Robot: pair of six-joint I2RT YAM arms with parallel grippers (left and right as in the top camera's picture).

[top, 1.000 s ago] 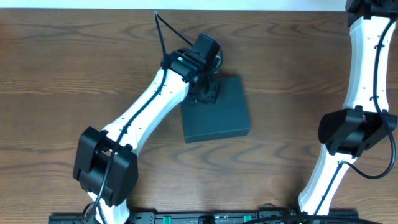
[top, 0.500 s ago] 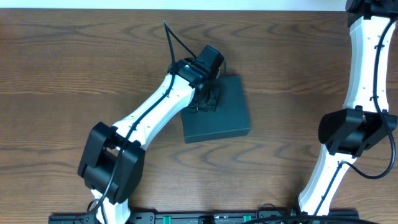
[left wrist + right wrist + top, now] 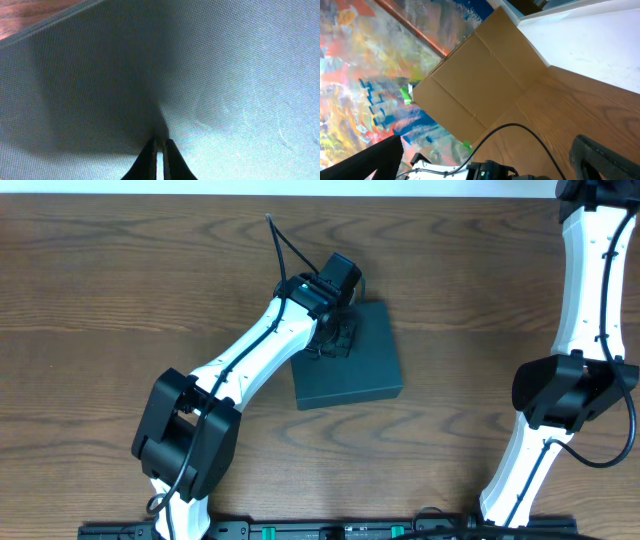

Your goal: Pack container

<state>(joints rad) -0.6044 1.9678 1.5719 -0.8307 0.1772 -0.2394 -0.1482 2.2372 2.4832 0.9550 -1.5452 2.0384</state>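
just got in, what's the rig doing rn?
The left gripper is down on the dark green box, near the middle of its lid. Its fingers are pinched together, and the tips appear to touch the lid. The box looks closed and lies flat on the wooden table. The right arm is parked off to the right, well clear of the box, with the right gripper open and holding nothing. From the right wrist camera it points away from the table.

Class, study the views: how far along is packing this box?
Done: the dark teal square cardboard box lies closed, lid flat. In hand: the left hand, nearly shut, sits on the lid. Left: seemingly only lifting that hand away; contents are hidden.
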